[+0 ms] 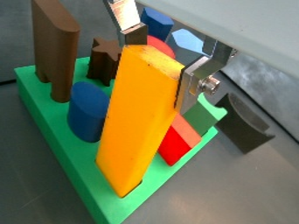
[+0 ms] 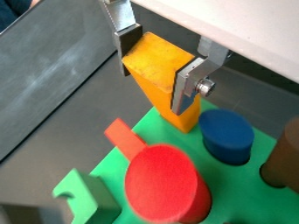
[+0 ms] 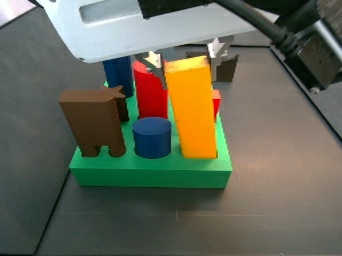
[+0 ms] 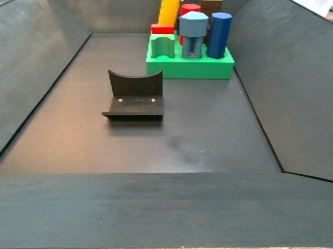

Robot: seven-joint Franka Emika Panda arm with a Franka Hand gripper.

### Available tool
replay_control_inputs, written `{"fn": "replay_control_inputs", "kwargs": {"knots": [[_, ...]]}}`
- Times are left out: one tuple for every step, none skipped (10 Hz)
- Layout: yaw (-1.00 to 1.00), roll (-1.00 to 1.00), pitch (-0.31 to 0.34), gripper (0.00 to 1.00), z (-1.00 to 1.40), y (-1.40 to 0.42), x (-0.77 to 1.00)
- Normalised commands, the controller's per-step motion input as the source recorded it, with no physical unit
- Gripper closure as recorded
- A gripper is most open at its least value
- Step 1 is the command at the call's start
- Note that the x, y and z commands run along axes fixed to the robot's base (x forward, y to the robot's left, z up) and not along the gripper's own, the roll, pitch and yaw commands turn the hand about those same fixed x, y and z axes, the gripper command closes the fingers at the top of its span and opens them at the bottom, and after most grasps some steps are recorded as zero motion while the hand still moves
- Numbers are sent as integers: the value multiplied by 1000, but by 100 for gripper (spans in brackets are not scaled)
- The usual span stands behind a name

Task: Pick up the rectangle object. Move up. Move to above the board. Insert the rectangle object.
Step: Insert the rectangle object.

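1. The step in hand looks like the last one, the insertion. The rectangle (image 3: 191,108) stands with its foot in the board (image 3: 147,172), near the board's front right corner as a side view shows it, taller than the blocks around it.
2. The gripper (image 1: 162,51) is at the rectangle's top. In both wrist views a silver finger (image 2: 188,84) lies flat against each side of the upper end, so it reads as clamped on the rectangle.
3. In a wrist view the rectangle leans against the camera frame; whether it is truly tilted or only seems so from the camera's angle, I cannot tell. In the side view it looks tilted to the left.
4. How deep the foot sits in its hole is hidden, so I cannot say if it is fully home.
5. Neighbours: a blue cylinder (image 3: 151,137) stands just beside it, a red block (image 1: 177,143) is close by on the board, and a brown block (image 3: 94,122) stands at the board's left edge.
6. The fixture (image 4: 134,95) sits on the floor well apart from the board.
7. My judgement of the next move: press straight down until the rectangle seats, then part the fingers and lift clear without dragging it sideways.
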Motion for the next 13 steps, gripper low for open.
{"fn": "replay_control_inputs", "kwargs": {"knots": [[0, -47, 0, 100, -160, -466, 1000], [0, -44, 0, 100, -146, -460, 1000], [0, -36, 0, 100, -149, -460, 1000], [0, -13, 40, 100, -186, -431, 1000], [0, 0, 111, 100, -226, -309, 934], [303, 61, 110, 100, 0, 0, 0], [503, 307, 170, 100, -234, -26, 0], [469, 311, 499, 100, 137, 74, 0], [440, 256, 500, 100, 117, 74, -9], [343, 237, 500, 100, 109, 149, 0], [286, 237, 500, 100, 114, 174, 0], [237, 237, 500, 100, 117, 186, 3], [186, 237, 500, 100, 129, 66, 189]]}}
